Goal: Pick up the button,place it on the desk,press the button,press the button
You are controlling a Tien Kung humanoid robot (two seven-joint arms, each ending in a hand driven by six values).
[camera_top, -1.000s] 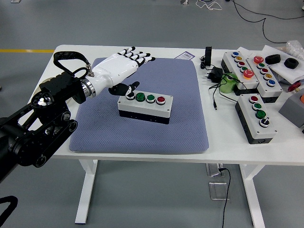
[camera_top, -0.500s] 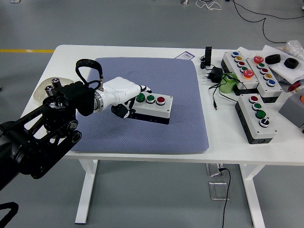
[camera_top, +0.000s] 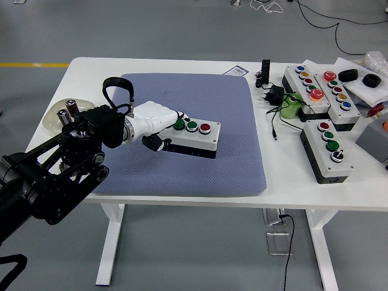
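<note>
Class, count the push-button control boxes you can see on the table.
4. One box is on the grey mat under the left hand; two are at far right; one is nearer. Clutter may hide more.

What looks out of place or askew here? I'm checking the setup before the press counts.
Nothing looks spilled or damaged. The button box sits slightly askew on the blue mat, with the left hand over its left end. The spare button boxes and black cables lie cluttered at the table's right side.
</note>
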